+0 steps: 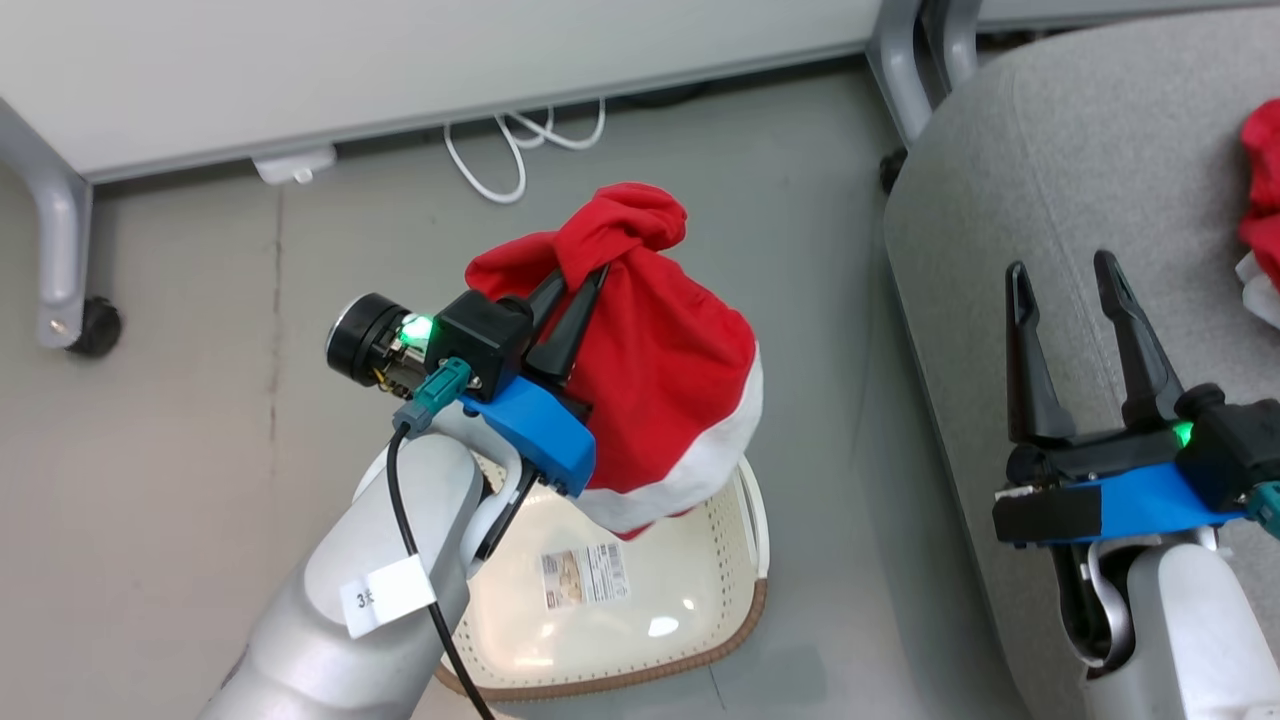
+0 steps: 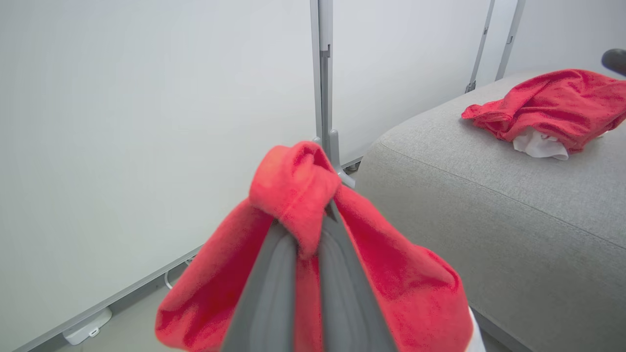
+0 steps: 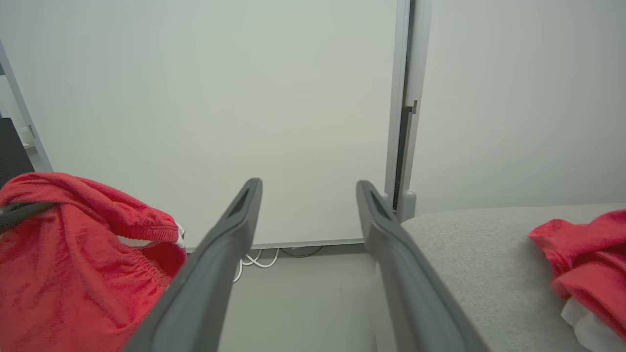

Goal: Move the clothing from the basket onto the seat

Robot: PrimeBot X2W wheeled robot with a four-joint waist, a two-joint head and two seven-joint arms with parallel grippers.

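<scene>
A red garment with a white band (image 1: 660,380) hangs above the cream basket (image 1: 745,560), lifted clear of its floor. My left gripper (image 1: 578,283) is shut on a bunched fold at the garment's top; in the left wrist view the fingers (image 2: 274,274) pinch the red cloth (image 2: 293,181). A second red and white garment (image 1: 1262,190) lies on the grey seat (image 1: 1080,180), also seen in the left wrist view (image 2: 552,107). My right gripper (image 1: 1065,272) hovers open over the seat's left part, nothing between its fingers (image 3: 230,230).
The basket's floor shows a barcode sticker (image 1: 585,577). A white panel with grey legs (image 1: 60,250) and a caster stands behind. White cable loops (image 1: 525,140) lie on the floor under it. Bare grey floor separates basket and seat.
</scene>
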